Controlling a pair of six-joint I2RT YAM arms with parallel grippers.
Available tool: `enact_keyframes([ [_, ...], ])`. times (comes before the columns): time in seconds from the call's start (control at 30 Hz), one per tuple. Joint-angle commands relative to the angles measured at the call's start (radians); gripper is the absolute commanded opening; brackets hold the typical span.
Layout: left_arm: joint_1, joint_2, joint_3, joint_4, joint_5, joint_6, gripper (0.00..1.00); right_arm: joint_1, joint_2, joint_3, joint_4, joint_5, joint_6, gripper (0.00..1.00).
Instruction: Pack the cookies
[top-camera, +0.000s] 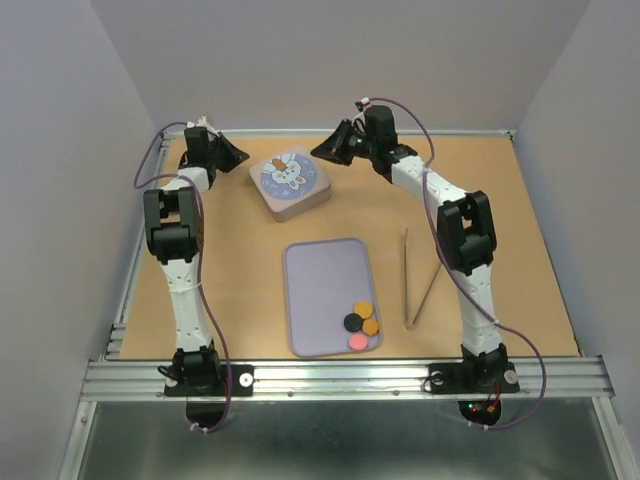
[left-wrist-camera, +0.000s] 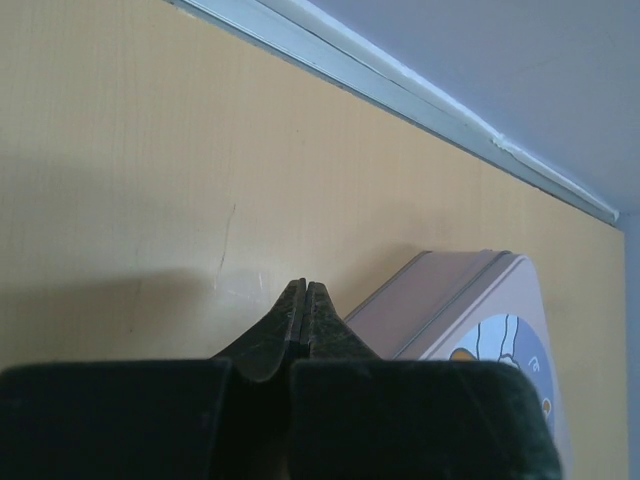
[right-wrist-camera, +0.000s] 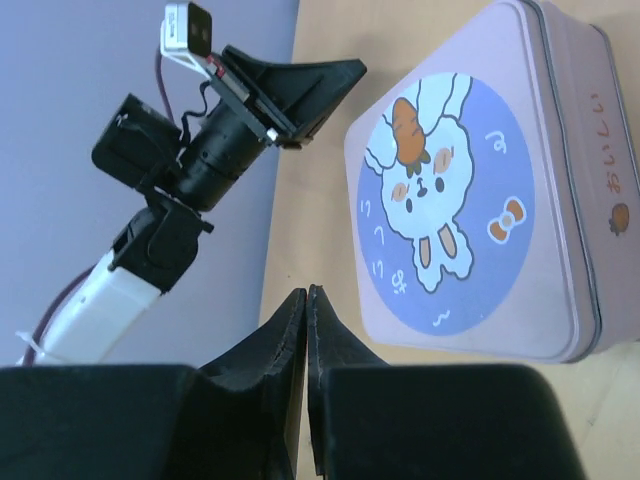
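**Finding:** a robotics lab test cell, not a home or shop.

**Evidence:**
- Two white-and-black arms, the left arm (top-camera: 180, 250) and the right arm (top-camera: 465, 240), are bolted to an aluminium rail (top-camera: 340, 378) at the near edge of a plain brown board table (top-camera: 500, 200).
- Plain grey panels (top-camera: 330, 50) close off the back and both sides.
- Exposed cable (top-camera: 412, 108) runs along the arms.
- A small camera (right-wrist-camera: 190, 28) is bracketed to the left wrist.
- Red and green indicator lights (top-camera: 480, 408) show at the right arm's base.
- Metal trim (left-wrist-camera: 400, 92) borders the table's far edge.
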Motion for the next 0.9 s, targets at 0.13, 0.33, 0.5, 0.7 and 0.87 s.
enact_keyframes([
  [0.13,0.003,-0.2,-0.123,0.007,0.01,0.029,0.0,-0.023,0.168,0.078,0.068,-0.054,0.073,0.03],
  [0.33,0.004,-0.236,-0.159,-0.031,0.019,0.067,0.0,-0.057,0.17,-0.12,0.262,-0.063,0.147,0.01],
  [0.5,0.003,-0.252,-0.157,-0.062,0.019,0.096,0.0,-0.1,0.158,-0.31,0.497,-0.072,0.287,0.0],
  [0.7,0.003,-0.252,-0.145,-0.076,0.019,0.102,0.0,-0.098,0.161,-0.271,0.496,-0.083,0.265,0.0],
  [0.87,0.003,-0.267,-0.133,-0.079,0.005,0.093,0.0,-0.1,0.153,-0.177,0.45,-0.091,0.229,0.01],
])
